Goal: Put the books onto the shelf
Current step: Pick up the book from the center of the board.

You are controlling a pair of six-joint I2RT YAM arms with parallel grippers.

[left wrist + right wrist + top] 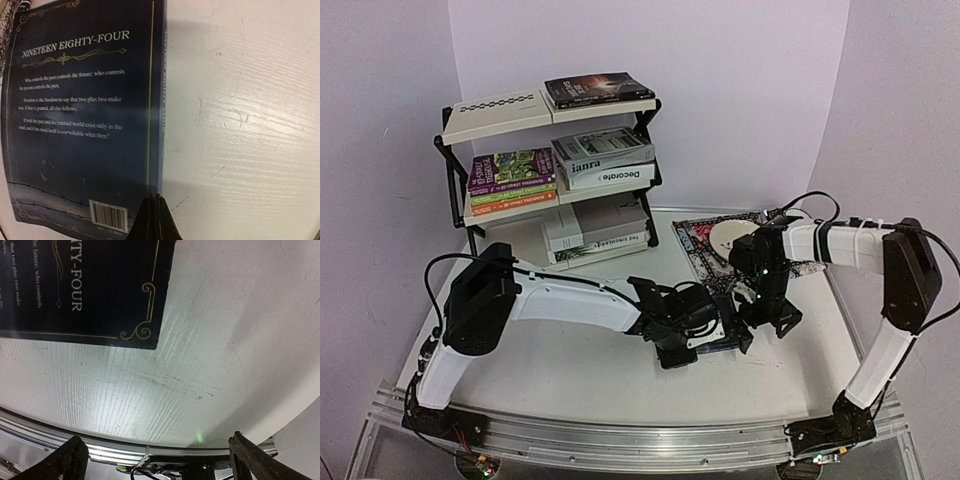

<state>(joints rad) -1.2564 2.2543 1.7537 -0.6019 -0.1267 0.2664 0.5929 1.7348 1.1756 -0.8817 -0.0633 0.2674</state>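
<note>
The jaws of the left gripper [152, 220] are pressed together, their tips meeting right at the spine edge of the dark blue book [85, 115]. I cannot tell whether any cover is pinched between them. The book lies flat on the white counter [240, 125], back cover up, near the middle and between the two arms. The right gripper [157, 440] hangs just beside the book's far corner with its jaws wide apart and nothing in them.

The step in hand looks like getting this flat book off the counter. Closed jaws cannot grip it, so the tips would probably serve best as a wedge, nudged under the spine edge or used to slide the book toward the open right jaws. Those jaws could then close across its thickness. A low, slow push should keep the tips from skating over the glossy cover.

The book is a slim paperback, navy with gold ornamental borders, a white title and blurb, and a barcode at its near corner.

Beyond it lies a patterned placemat [700, 240]. Farthest back is the shelf [495, 110]. A black book [598, 88] lies on its top tier, and colourful paperbacks [510, 180] sit beside the stacked grey and brown volumes [605, 160] in the middle. Pale books [595, 230] fill the bottom, and the left of the top board is bare.
</note>
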